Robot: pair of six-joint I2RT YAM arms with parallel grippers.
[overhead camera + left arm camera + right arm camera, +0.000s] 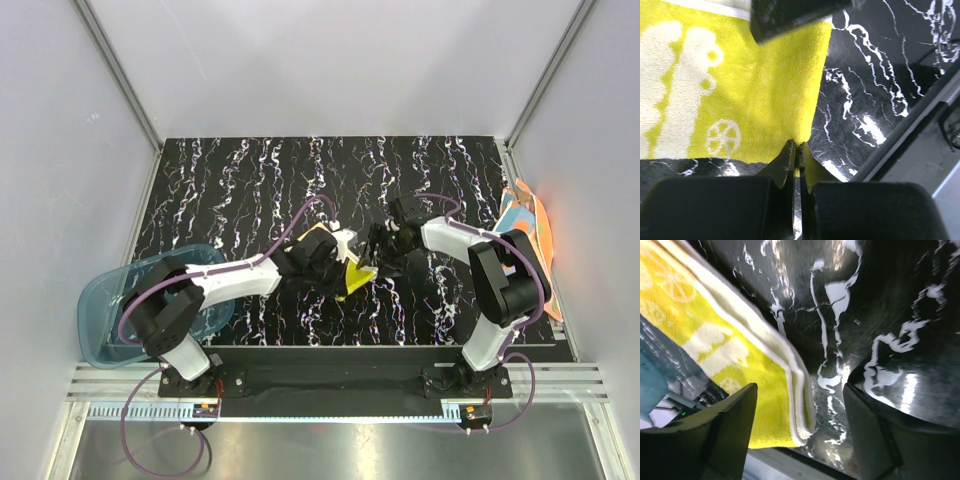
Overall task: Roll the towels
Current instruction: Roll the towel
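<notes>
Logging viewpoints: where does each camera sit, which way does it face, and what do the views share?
Top external: above and behind the bases, looking down at the table; both arms, left gripper and right gripper show.
Left wrist: looks along its shut fingers pinching the yellow towel at its edge.
Right wrist: looks down between its open fingers at the towel's folded edge.
Shared: all three show the yellow towel.

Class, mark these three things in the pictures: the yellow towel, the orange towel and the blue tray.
yellow towel (765, 100): left wrist view, plain yellow pile beside the pale print.
orange towel (531, 224): top external view, its middle, far right.
blue tray (97, 300): top external view, bare left part of its wall.
</notes>
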